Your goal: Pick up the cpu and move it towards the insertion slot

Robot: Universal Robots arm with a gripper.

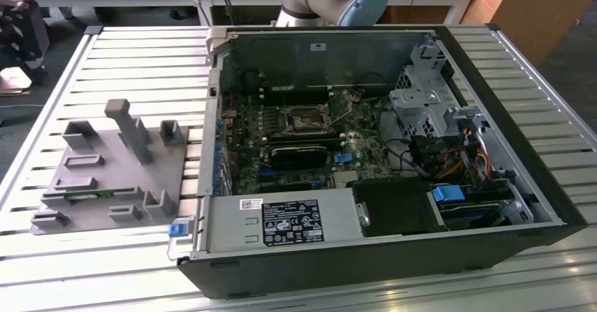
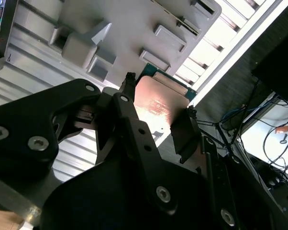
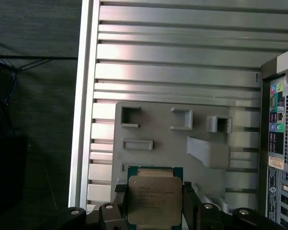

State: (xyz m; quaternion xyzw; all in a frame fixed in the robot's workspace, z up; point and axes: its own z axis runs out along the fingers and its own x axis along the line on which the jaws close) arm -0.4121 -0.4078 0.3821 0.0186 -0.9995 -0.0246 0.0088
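The cpu (image 3: pixel 154 200), a flat square chip with a silvery top and a green edge, sits clamped between my two black fingers in both wrist views. My gripper (image 3: pixel 154 207) is shut on it, one finger on each side, and holds it above the grey plastic tray (image 3: pixel 158 129). The second wrist view gives the chip's shiny face (image 2: pixel 158 103) from below, with my gripper (image 2: pixel 157 114) around it. In the exterior view the insertion slot (image 1: pixel 305 121), a black-framed square socket, lies on the motherboard inside the open computer case (image 1: pixel 373 256), at the exterior view's right of the tray (image 1: pixel 112 165).
The tray has upright grey posts (image 1: pixel 131 130) and a narrow green memory stick (image 1: pixel 89 194) in a recess. Everything rests on a slatted metal table (image 1: pixel 140 67). The case walls (image 1: pixel 217 116) stand between tray and socket. The table's edge (image 3: pixel 84 96) drops to dark floor.
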